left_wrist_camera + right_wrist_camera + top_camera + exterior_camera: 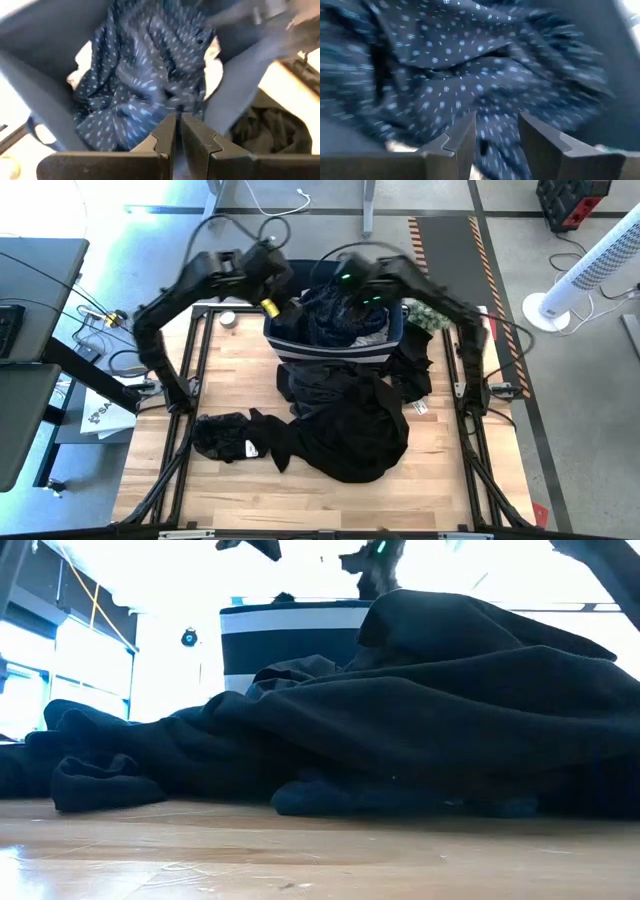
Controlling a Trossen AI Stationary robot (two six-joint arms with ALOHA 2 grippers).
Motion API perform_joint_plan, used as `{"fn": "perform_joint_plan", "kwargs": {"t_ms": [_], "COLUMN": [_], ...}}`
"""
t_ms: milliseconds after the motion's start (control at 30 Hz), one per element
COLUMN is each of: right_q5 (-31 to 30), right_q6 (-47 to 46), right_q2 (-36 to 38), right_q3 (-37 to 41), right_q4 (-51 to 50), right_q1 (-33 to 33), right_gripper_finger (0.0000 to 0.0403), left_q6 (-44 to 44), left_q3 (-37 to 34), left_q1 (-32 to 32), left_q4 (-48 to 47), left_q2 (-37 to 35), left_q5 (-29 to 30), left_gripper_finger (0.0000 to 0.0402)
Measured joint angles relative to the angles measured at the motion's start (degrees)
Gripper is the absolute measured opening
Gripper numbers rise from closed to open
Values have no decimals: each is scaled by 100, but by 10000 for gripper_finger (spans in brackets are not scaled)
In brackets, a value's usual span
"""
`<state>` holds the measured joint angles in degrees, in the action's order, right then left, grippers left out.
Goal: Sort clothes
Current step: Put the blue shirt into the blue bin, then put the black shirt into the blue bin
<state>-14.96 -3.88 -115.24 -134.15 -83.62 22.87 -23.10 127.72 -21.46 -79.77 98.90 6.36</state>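
A dark blue bin with a white stripe [300, 352] stands at the table's far middle. It also shows in the low view [290, 635]. In it lies a navy garment with white dots [335, 315] over some white cloth [82, 60]. My left gripper [178, 125] is shut and hovers over the bin's left part [290, 305]. My right gripper [497, 135] is open just over the dotted garment [470, 65], near the bin's middle [352, 298]. A big heap of black clothes [355, 420] leans against the bin's near side. Another black garment [225, 435] lies to the heap's left.
A green-patterned thing [425, 315] lies at the bin's right. A small round object [228, 318] sits at the far left of the table. A white tag [418, 408] lies on the heap's right side. Bare wood [240, 370] shows left of the bin and along the near edge.
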Motion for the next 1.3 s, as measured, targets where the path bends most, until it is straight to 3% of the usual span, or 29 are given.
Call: {"fn": "perform_joint_plan", "kwargs": {"t_ms": [233,433,600,733,933,1067,1300], "right_q5": [308,925,1072,964,942,922,753], "right_q6": [490,409,572,532,317,-233,-316], "right_q2": [-1585,-2516,-2636,-2110,-565,388,1497], "right_q3": [7,-5,-16,20,-2,2,-2], "right_q4": [281,192,176,194,516,932,1147], "right_q1": [270,431,430,413,325,107,-458], "right_gripper_finger": [145,145,145,145,145,145,145], "left_q6": [-568,-1170,-1745,-1853,-1736,-1761,-2614], "left_q3": [0,-2,-9,-142,-142,-251,-1641], "left_q1": [921,1490,1957,2278,2652,2831,2903], "left_q4": [-73,-460,-1075,-1003,-1027,-1025,-1021], "left_q2": [-472,-511,-516,-689,-788,-799,-823], "left_q5": [1308,1495,1967,2035,2334,2236,823], "left_gripper_finger": [26,26,26,26,26,26,26]}}
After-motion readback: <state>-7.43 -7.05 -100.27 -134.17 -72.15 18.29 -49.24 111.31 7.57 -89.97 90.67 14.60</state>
